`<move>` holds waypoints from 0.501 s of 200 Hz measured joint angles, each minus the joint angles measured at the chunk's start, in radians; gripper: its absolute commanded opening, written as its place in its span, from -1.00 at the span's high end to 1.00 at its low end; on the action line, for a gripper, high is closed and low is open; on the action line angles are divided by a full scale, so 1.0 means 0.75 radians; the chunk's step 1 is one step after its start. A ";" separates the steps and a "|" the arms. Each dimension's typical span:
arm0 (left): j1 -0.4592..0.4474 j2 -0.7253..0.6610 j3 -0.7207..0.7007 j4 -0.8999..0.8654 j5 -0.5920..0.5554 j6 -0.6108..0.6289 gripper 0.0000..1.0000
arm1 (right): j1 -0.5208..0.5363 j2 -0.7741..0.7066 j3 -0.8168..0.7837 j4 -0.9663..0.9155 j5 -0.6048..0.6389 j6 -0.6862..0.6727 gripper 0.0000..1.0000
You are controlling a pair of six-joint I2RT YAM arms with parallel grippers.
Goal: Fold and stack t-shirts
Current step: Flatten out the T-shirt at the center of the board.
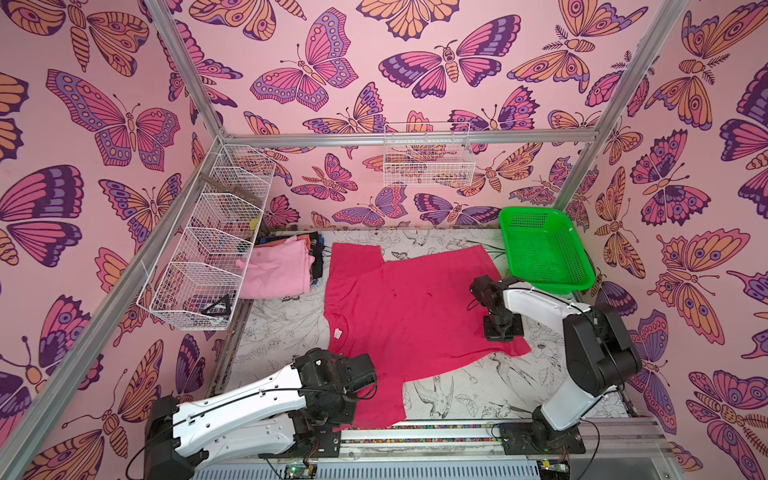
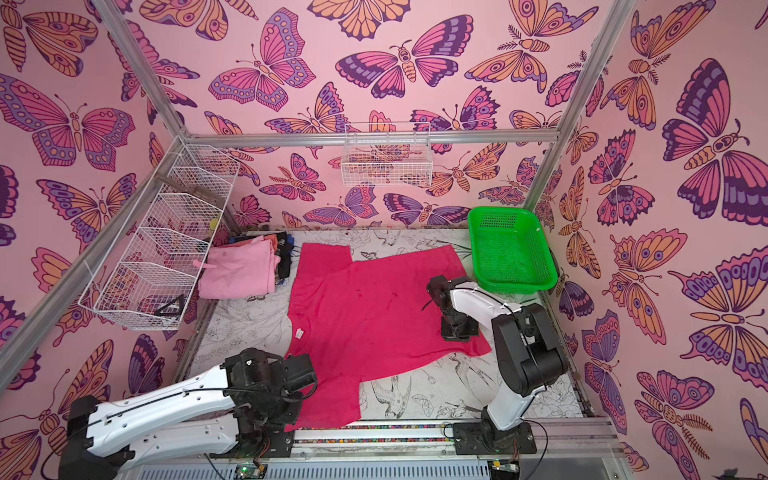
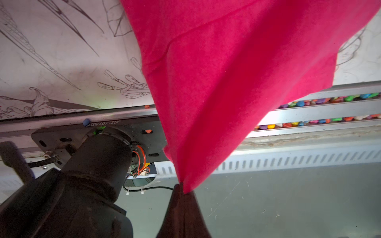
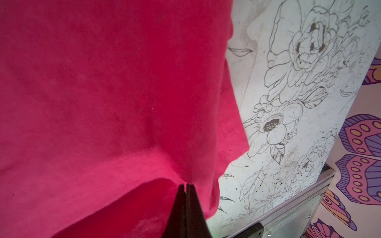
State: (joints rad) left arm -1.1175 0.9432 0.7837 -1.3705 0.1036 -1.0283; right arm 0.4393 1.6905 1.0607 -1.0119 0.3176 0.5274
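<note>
A crimson t-shirt [image 1: 407, 307] [image 2: 365, 307] lies spread on the table, collar to the left and hem to the right. My left gripper [image 3: 182, 188] is shut on a point of its front sleeve [image 3: 226, 82], which hangs over the front rail. The left arm's wrist [image 1: 332, 378] hides the tips in both top views. My right gripper [image 4: 185, 186] is shut on a pinch of cloth [image 4: 103, 92] near the hem, at the shirt's right edge [image 1: 503, 330]. A folded light pink t-shirt [image 1: 276, 270] tops a pile at the back left, with orange [image 1: 305, 240] and dark [image 1: 318, 259] cloth under it.
A green mesh basket [image 1: 544, 253] stands at the back right, close to the right arm. White wire baskets hang on the left wall [image 1: 208, 257] and the back wall [image 1: 428, 156]. A metal rail [image 1: 415, 434] runs along the table's front edge.
</note>
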 measured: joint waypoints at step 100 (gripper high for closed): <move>0.006 -0.098 -0.016 -0.067 -0.024 -0.082 0.54 | 0.002 -0.091 -0.030 -0.054 0.021 0.020 1.00</move>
State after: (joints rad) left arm -1.1130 0.8700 0.7719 -1.4204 0.0856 -1.0897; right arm 0.4404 1.6226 1.0382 -1.0523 0.3336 0.5423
